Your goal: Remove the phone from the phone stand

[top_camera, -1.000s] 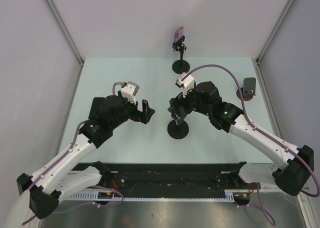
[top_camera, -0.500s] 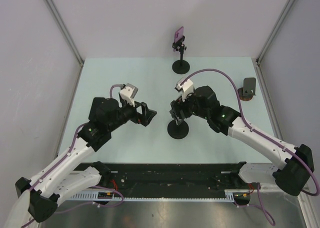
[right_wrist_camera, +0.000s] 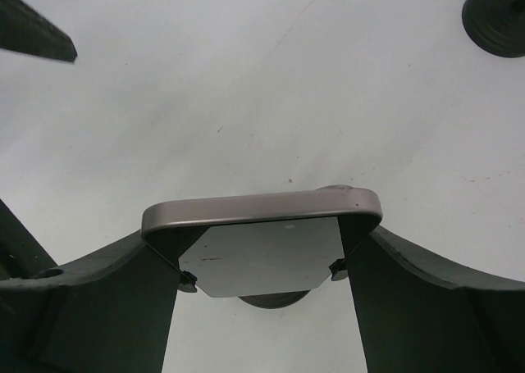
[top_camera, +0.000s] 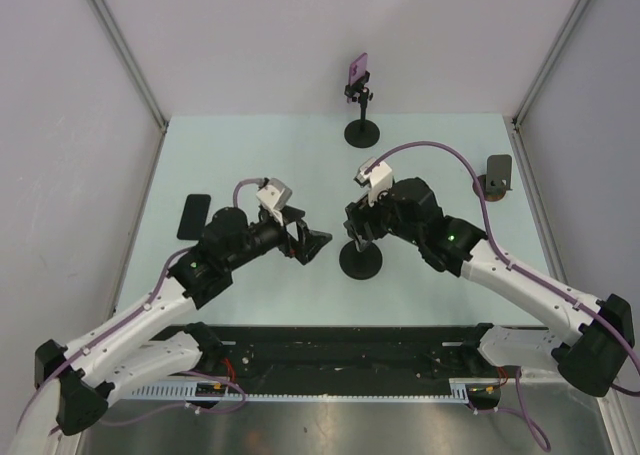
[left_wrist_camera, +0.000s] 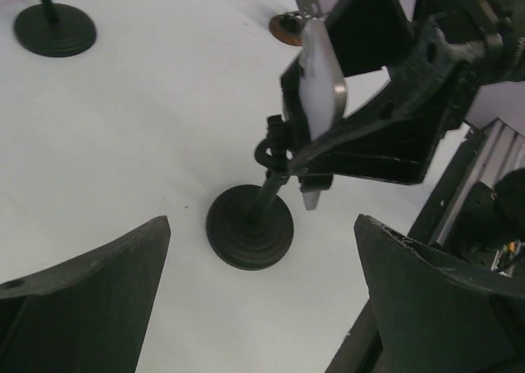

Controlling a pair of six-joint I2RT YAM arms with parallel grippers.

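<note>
The phone, grey-edged with a dark face, sits on top of the black phone stand at the table's middle. My right gripper is shut on the phone, one finger on each side of it; the stand's base shows just below. In the left wrist view the phone is seen edge-on above the stand's stem and round base. My left gripper is open and empty, well above the table just left of the base, pointing at it.
A second stand with a pink phone is at the back. A small dark holder is at the right edge. A flat black slab lies on the table at the left.
My left arm has swung right and nearer, bringing its open gripper close to the stand's base and uncovering the black slab. My right gripper stays on the phone, shifted slightly.
</note>
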